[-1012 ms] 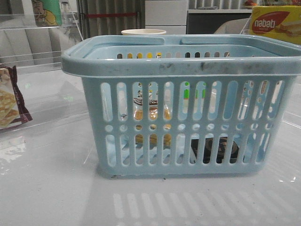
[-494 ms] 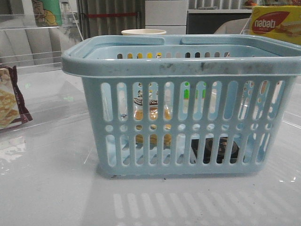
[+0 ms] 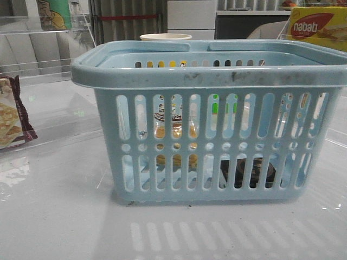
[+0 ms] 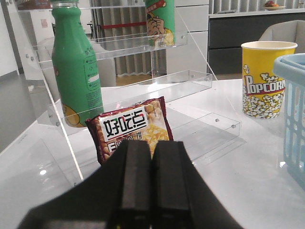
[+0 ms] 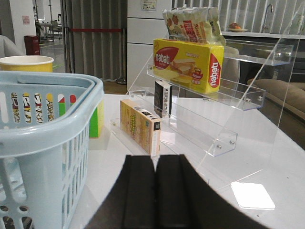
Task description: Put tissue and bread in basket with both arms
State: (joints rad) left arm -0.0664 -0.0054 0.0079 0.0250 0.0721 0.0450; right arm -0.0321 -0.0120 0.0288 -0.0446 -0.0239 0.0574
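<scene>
The light-blue basket (image 3: pixel 211 76) stands in the middle of the front view; its edge also shows in the left wrist view (image 4: pixel 293 109) and the right wrist view (image 5: pixel 57 129). Through its slots I see the bread packet (image 3: pixel 174 130), golden-brown with a dark label, standing inside at the left. The dark tissue packet (image 3: pixel 248 172) lies on the basket floor at the right. My left gripper (image 4: pixel 151 148) is shut and empty, off to the basket's left. My right gripper (image 5: pixel 155 162) is shut and empty, to the basket's right. Neither gripper shows in the front view.
A maroon-edged cracker bag (image 4: pixel 131 126) leans by a clear shelf with a green bottle (image 4: pixel 76 67). A popcorn cup (image 4: pixel 264 78) stands behind the basket. On the right, a clear shelf holds a yellow nabati box (image 5: pixel 188 64) and a small carton (image 5: pixel 140 126).
</scene>
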